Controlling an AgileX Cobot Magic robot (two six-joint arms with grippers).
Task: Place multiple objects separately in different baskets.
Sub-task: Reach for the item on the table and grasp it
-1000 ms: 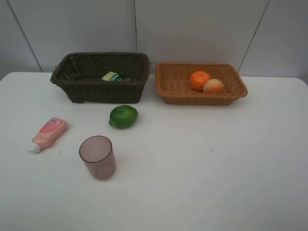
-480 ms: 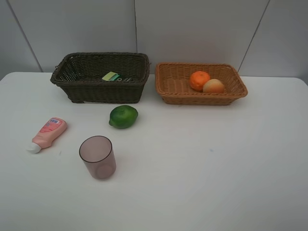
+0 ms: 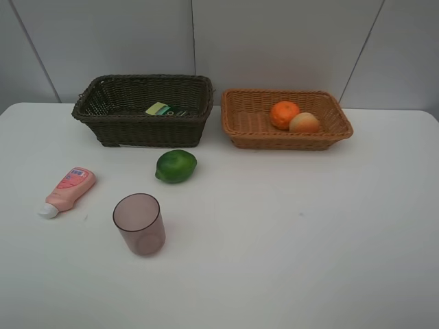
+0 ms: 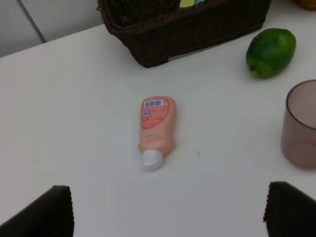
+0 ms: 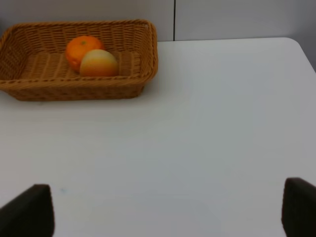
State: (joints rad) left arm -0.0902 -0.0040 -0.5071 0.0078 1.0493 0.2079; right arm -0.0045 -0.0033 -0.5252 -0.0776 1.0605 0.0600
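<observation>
Both arms hang back from a white tabletop (image 3: 309, 219) midway through a sorting job. The left pincer (image 4: 168, 212) and the right pincer (image 5: 168, 212) are each spread wide and carry nothing. Three things lie loose on the tabletop. One pink tube (image 3: 68, 190) lies on its side with its white cap pointing away from the baskets. One green lime (image 3: 176, 166) sits just in front of the dark basket (image 3: 144, 130). One mauve cup (image 3: 139, 224) stands upright, nearer the front edge. The light basket (image 3: 288, 142) already holds two fruits, touching: one orange mandarin (image 3: 284, 114) and one paler round fruit (image 3: 304, 123). The dark basket holds one item with a yellow-green label (image 3: 160, 109), possibly a bottle, though the weave hides most of it. The count is two baskets, three fruits, one tube, one cup and one half-hidden item. The left wrist camera looks at a slant on the tube, so that looks like the next pick. To do it well, the fingers should straddle the tube across its narrow width. They should close on the mid-body, not the slick cap. The lift must clear the deep dark rim, and the release should come low inside the basket. The lime belongs with the fruit and will likely roll if nudged.
</observation>
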